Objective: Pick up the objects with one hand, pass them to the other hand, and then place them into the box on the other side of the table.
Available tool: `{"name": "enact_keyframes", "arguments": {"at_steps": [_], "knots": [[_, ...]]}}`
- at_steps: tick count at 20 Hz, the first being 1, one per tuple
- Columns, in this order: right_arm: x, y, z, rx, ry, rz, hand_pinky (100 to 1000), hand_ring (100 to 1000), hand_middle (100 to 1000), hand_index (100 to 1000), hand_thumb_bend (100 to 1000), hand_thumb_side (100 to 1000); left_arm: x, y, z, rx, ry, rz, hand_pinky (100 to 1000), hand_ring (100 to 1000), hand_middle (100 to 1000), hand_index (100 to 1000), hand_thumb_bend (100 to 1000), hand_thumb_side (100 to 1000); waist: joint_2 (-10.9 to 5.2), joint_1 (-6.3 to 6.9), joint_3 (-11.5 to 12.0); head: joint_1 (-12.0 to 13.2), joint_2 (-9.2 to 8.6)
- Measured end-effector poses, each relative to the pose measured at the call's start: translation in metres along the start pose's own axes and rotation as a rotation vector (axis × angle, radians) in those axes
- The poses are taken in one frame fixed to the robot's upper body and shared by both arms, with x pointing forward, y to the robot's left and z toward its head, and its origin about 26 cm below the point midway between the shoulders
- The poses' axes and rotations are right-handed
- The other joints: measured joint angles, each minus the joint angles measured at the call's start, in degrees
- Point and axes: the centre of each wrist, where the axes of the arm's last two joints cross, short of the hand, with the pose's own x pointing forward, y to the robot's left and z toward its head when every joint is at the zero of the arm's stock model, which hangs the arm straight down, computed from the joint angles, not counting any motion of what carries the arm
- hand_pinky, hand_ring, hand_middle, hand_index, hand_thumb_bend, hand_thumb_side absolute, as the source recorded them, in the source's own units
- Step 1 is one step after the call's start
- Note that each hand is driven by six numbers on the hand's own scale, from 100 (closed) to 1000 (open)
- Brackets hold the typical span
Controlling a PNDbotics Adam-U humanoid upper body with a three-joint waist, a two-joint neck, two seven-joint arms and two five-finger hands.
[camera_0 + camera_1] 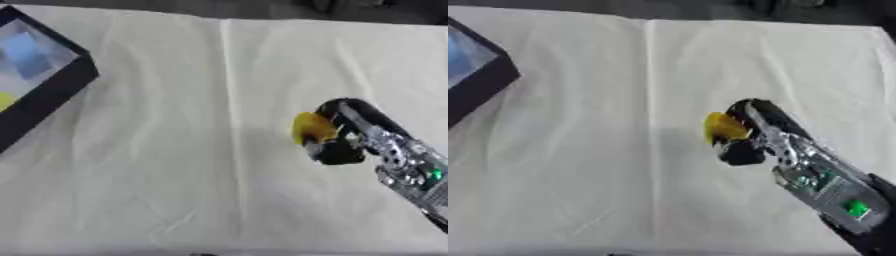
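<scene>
At the upper left of the frame sits the box [52, 87], a dark-walled container lying askew and cut off by the frame edge. Its interior shows a pale blue patch and a small yellow patch near the left edge; neither can be identified further. Across the middle runs the surface [175, 165], draped in a cream cloth with a vertical fold line through its centre and no loose objects visible on it.

Right of centre, the right hand [337, 142] enters from the lower right corner on a silver-and-black forearm. Its fingers [759, 112] are curled round a yellow object [311, 127], which projects from the left side of the hand, toward the box. The object is small and rounded; its long axis cannot be determined. It is clear of the surface, with a faint shadow to its left.

The left hand does not appear in either view.

Assessment: the pick-up step appears complete and the hand-over is pending. The relation that governs it is that the object faces left from the holding fingers, on the side from which the left arm would arrive, with the box well apart beyond that. The exposed yellow portion is the only part available for a receiving grasp. Risk: little free surface on the object for a second hand.
</scene>
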Motion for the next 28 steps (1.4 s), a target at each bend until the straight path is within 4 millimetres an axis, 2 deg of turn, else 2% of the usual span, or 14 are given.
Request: {"name": "enact_keyframes", "arguments": {"at_steps": [6, 13, 21, 28], "knots": [[0.004, -0.002, -0.001, -0.132, -0.111, 0.030, 533, 530, 469, 528, 100, 100, 0.018, -0.012, -0.014, -0.149, 0.000, -0.032, 945, 1000, 640, 863, 100, 778, -0.41, 1.12, 0.1, 1.2, -0.09], [0.007, 0.007, 0.000, -0.251, -0.236, 0.082, 540, 527, 466, 526, 100, 100, 0.041, -0.041, -0.030, -0.366, 0.008, -0.071, 927, 1000, 648, 872, 100, 814, -0.43, 1.96, 1.4, 1.6, -0.85], [0.011, 0.016, 0.002, -0.380, -0.361, 0.133, 586, 533, 470, 529, 100, 100, 0.068, -0.085, -0.042, -0.608, -0.001, -0.102, 912, 1000, 663, 870, 100, 788, -0.44, 2.34, 3.1, 1.0, -1.37], [0.015, 0.015, 0.001, -0.485, -0.471, 0.192, 609, 550, 478, 535, 100, 100, 0.094, -0.113, -0.049, -0.762, -0.009, -0.148, 920, 1000, 701, 900, 100, 761, -0.44, 2.76, 4.1, 0.7, -1.44]]}}
